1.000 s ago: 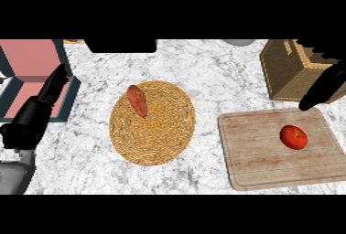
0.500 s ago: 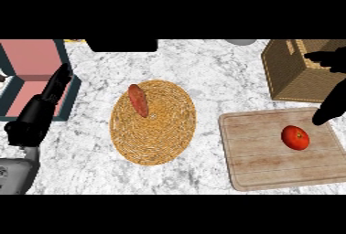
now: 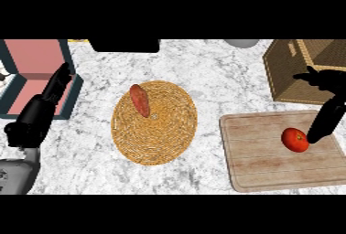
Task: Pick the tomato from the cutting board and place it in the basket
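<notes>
1 tomato (image 3: pixel 294 140) lies on the cutting board (image 3: pixel 270 169), right hand (image 3: pixel 326 116) touching its right side with straight, extended fingers, grasping nothing. Left hand (image 3: pixel 42 109) rests open at left. The woven placemat (image 3: pixel 154 122) holds a sweet potato (image 3: pixel 140 100).

On the marbled tabletop (image 3: pixel 202 68), the right robot hand (image 3: pixel 326 119) reaches down with straight fingers touching the tomato (image 3: pixel 294 139) on the cutting board (image 3: pixel 263 160), beside the woven basket (image 3: pixel 165 141)
</notes>
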